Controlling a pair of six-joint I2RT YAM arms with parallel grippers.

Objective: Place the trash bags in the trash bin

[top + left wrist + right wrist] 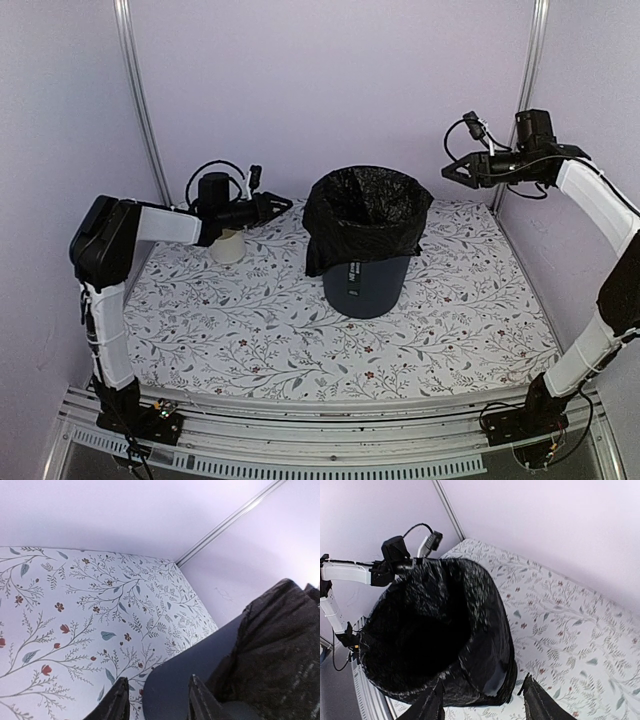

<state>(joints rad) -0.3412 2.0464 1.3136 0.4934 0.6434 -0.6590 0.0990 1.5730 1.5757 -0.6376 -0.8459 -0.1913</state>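
**Bag seated in bin; both arms stand off, nothing held.**
The black trash bag (365,215) lines the grey trash bin (366,288) at mid-table, mouth open, edge folded out over the rim and hanging lower on the L side. Left gripper (284,206) hovers just L of the rim, jaws apart, empty. Right gripper (450,172) hangs high to the R, close to the bin, jaws apart, empty. Task looks near done. If tidying the overhang: pinch film only, pull down evenly, don't tip the bin. L arm: mind the cream cup (228,247) below it.
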